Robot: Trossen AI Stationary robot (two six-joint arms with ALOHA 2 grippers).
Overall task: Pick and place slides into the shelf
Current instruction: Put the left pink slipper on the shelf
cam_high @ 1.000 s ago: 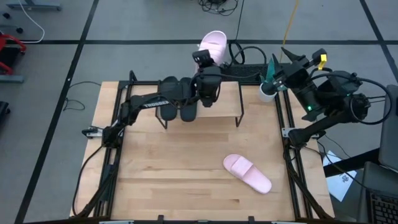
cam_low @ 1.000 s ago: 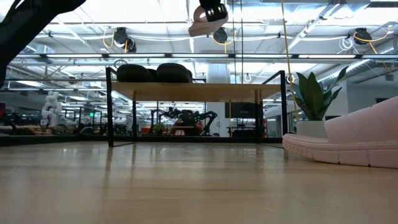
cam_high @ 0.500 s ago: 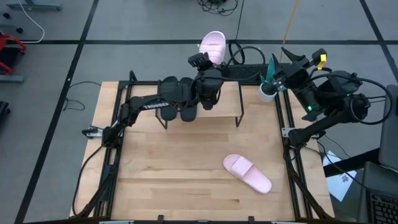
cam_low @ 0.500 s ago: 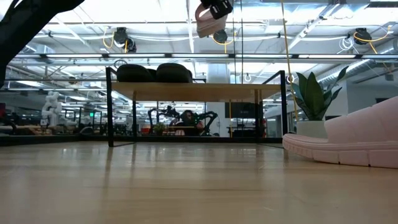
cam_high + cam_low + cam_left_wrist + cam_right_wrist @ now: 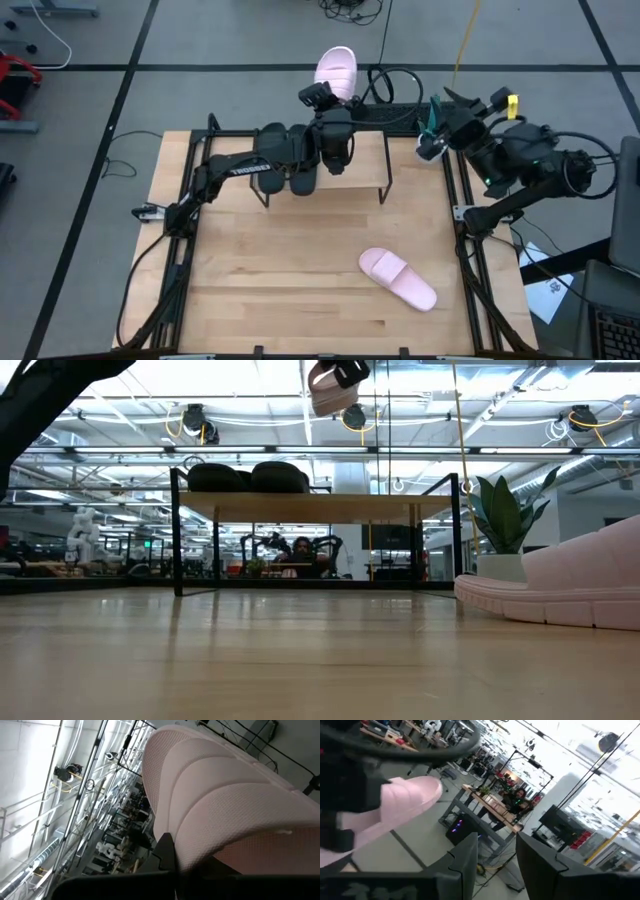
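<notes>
- bench (image 5: 260,290): light wood top, carries the shelf and one loose slide; both arms reach over its far half.
- shelf (image 5: 365,160): low rack with plank top on thin black legs, directly under the left claw; in the low view its plank (image 5: 320,503) sits well below the raised slide.
- left claw (image 5: 322,95): high over the shelf's back edge, clenched on a pink slide (image 5: 336,70) by the strap end; the rest of the slide sticks out beyond the claw, past the bench's far edge. Left wrist view is filled with that slide's ribbed strap (image 5: 225,815).
- right claw (image 5: 440,108): over the bench's far right corner, well apart from the left claw; fingers (image 5: 465,860) parted with nothing between them. Potted plant (image 5: 430,140) just below it.
- second pink slide (image 5: 398,278): flat on the bench, near side, well away from both claws, lying at an angle.
- two black slides (image 5: 290,165): side by side on the shelf's left half, under the left arm, just beside the left claw's spot.
</notes>
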